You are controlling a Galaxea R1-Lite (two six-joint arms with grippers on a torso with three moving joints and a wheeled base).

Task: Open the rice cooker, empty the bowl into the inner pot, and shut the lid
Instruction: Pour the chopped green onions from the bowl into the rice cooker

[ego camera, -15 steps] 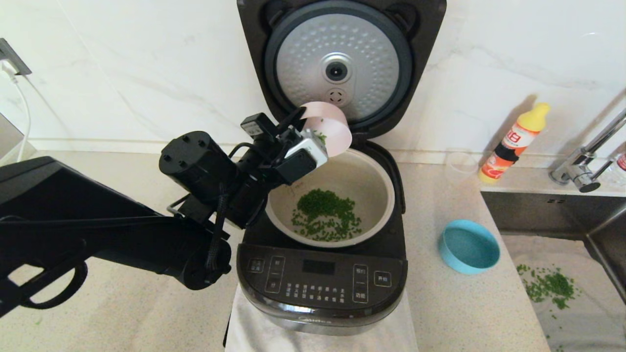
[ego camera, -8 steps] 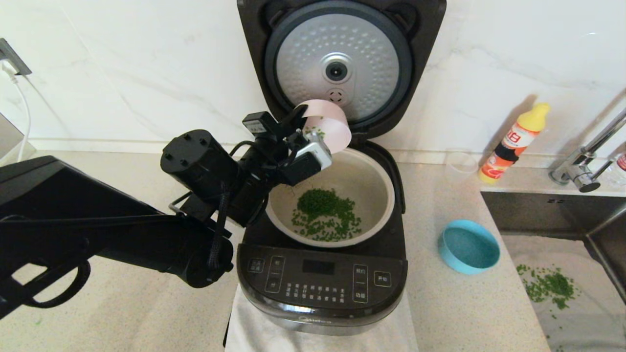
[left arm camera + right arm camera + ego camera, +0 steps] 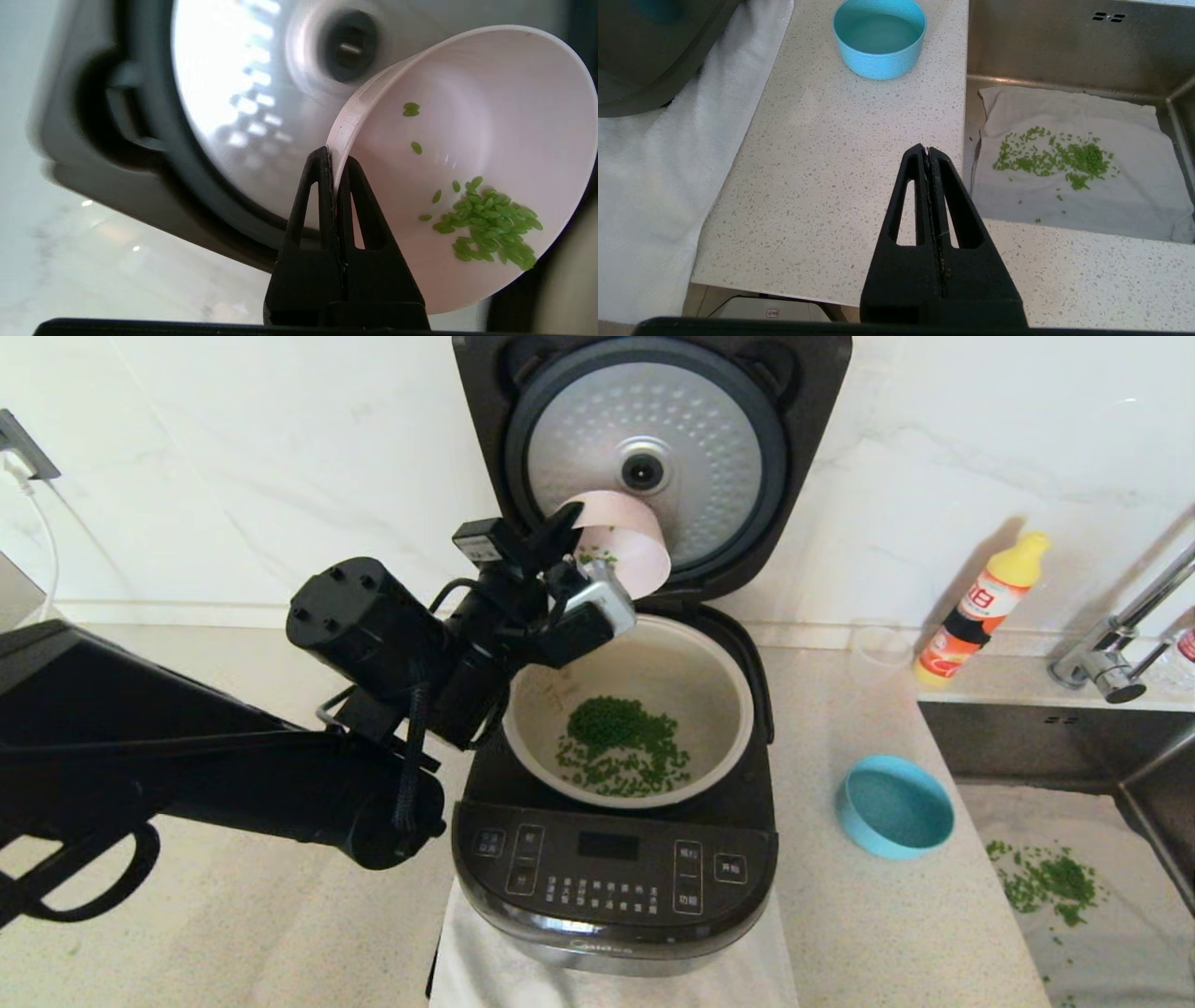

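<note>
My left gripper (image 3: 332,161) is clamped tight on the rim of the pink bowl (image 3: 472,154), one finger inside the wall, one outside. Bowl is tipped on its side, mouth facing back toward my wrist, held up over the rear-left edge of the inner pot (image 3: 719,695) and in front of the raised lid (image 3: 653,457). A small clump of green grains (image 3: 488,226) sits against the lower inside wall of the bowl, plus a few strays higher up.

Below it: inner pot seated in the rice cooker (image 3: 611,873), pale inside, with a pile of green grains (image 3: 621,747) spread on its bottom, mostly toward the front. Lid stands fully open and upright against the marble wall, dimpled silver underside facing me, dark steam port at centre. Cooker's button panel faces me; the cooker sits on a white towel (image 3: 485,961) on the speckled counter (image 3: 868,933).

My right gripper (image 3: 929,163) is parked low off the front edge of the counter, fingers pressed together, holding nothing.

Right of the cooker: blue bowl (image 3: 894,805) upright on the counter. Past it the sink (image 3: 1027,747), with a grey cloth (image 3: 1111,205) in the basin and scattered green grains (image 3: 1057,156) lying on it. Yellow-capped bottle (image 3: 980,607) at the back by the wall, tap (image 3: 1116,653) near it.
</note>
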